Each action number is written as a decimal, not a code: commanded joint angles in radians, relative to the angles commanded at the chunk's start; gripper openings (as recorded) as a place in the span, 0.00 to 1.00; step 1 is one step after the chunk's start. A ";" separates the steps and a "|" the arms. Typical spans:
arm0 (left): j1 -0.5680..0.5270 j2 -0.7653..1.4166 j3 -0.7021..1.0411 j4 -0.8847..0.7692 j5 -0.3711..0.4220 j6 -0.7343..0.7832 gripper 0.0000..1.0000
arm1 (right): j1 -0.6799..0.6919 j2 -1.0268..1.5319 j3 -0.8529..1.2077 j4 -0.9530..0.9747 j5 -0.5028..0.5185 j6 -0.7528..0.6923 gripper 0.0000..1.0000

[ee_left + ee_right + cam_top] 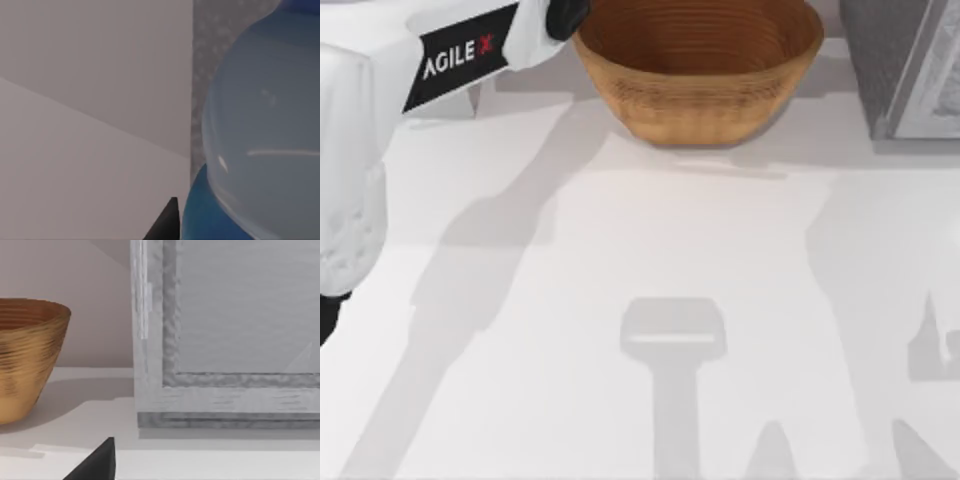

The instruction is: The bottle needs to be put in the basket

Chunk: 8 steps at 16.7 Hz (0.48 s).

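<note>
The left arm (440, 60) is reaching across the table's (640, 300) eleven o'clock corner, its black wrist ending just beside the basket's (698, 60) rim at the basket's nine o'clock. The basket is sitting at the table's twelve o'clock edge. In the left wrist view the bottle (260, 135) is looming very close, clear body above a blue band; whether the fingers are pinching it, I cannot tell. A grey box (905, 65) is standing at the basket's three o'clock, with the right wrist view looking at the basket (27, 357) and box (225, 340).
</note>
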 joint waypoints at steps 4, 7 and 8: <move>0.000 0.000 0.000 0.000 0.000 0.000 0.15 | 0.000 0.000 0.000 0.000 0.000 0.000 1.00; 0.000 0.000 0.000 0.000 0.000 0.000 0.38 | 0.000 0.000 0.000 0.000 0.000 0.000 1.00; 0.000 0.000 0.000 0.000 0.000 0.000 0.45 | 0.000 0.000 0.000 0.000 0.000 0.000 1.00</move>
